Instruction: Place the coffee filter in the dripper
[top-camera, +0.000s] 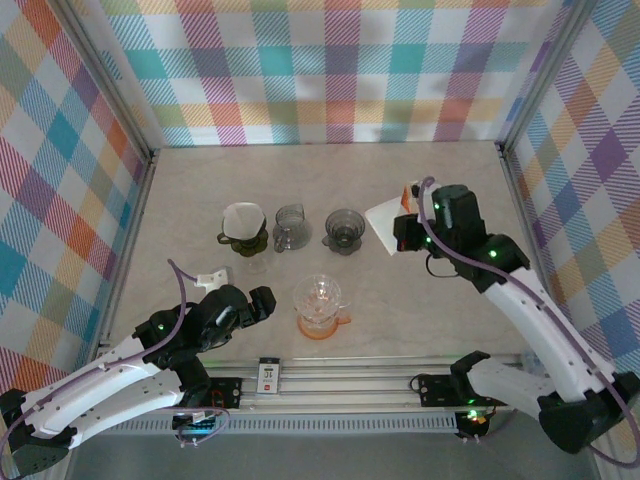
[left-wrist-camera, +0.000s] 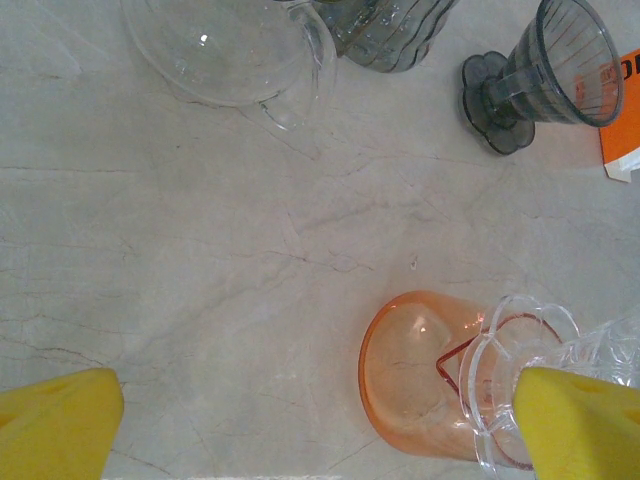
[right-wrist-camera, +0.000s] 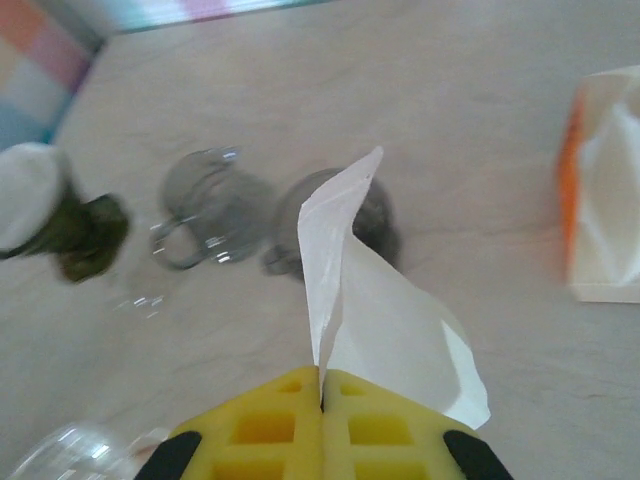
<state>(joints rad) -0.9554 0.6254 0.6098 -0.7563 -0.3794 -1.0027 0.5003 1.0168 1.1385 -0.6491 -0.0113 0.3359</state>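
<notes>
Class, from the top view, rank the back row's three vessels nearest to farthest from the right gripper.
1. Grey dripper, row's right end, beside the right gripper.
2. Clear glass vessel, middle.
3. Green dripper, left end, white filter inside.

A lab test booth — plaid cloth walls (top-camera: 340, 70), aluminium rail (top-camera: 350, 376), marbled tabletop (top-camera: 400, 300).

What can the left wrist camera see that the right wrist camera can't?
Left wrist, not right: the orange cup and the open left gripper. Right wrist, not left: the paper filter pinched in the shut right gripper, and the green dripper. Both: the grey dripper, the orange-and-white box and the table.
</notes>
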